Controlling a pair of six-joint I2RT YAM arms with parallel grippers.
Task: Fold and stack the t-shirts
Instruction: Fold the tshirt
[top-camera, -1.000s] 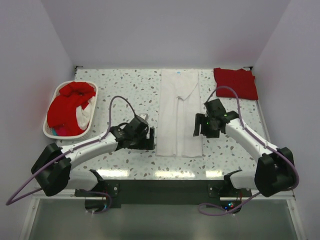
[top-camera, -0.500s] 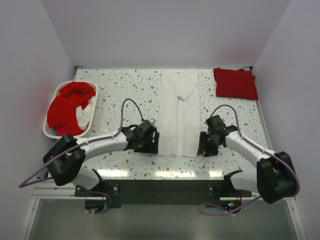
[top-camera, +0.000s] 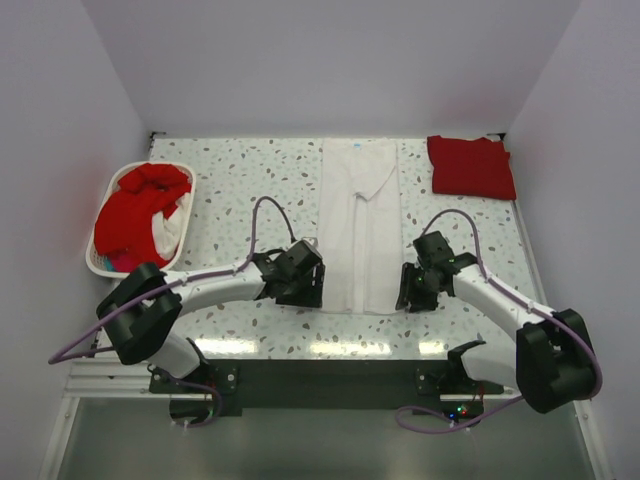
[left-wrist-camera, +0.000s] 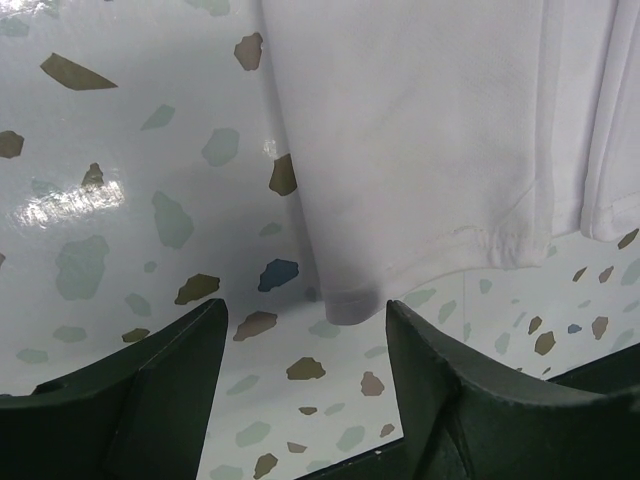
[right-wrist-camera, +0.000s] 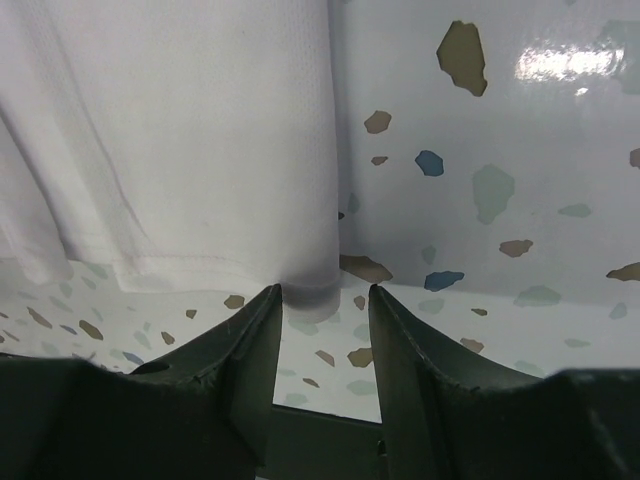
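Note:
The white t-shirt (top-camera: 359, 225) lies folded into a long strip on the table's middle, blue neck label at the far end. My left gripper (top-camera: 312, 290) is open at its near left corner; in the left wrist view that hem corner (left-wrist-camera: 355, 305) lies just ahead of the gripper (left-wrist-camera: 305, 330). My right gripper (top-camera: 404, 295) is open at the near right corner; in the right wrist view that corner (right-wrist-camera: 312, 290) sits at the mouth of the gripper (right-wrist-camera: 322, 300). A folded red t-shirt (top-camera: 470, 166) lies at the far right. More red shirts (top-camera: 135, 212) fill the basket.
A white oval basket (top-camera: 100, 262) stands at the left edge of the speckled table (top-camera: 250, 190). The table's near edge (top-camera: 340, 345) runs just behind both grippers. Walls close in the far side and both sides.
Both grippers have come down to the shirt's near corners. The left arm swung right to the hem; the right moved nearer and lower. The shirt has not moved.

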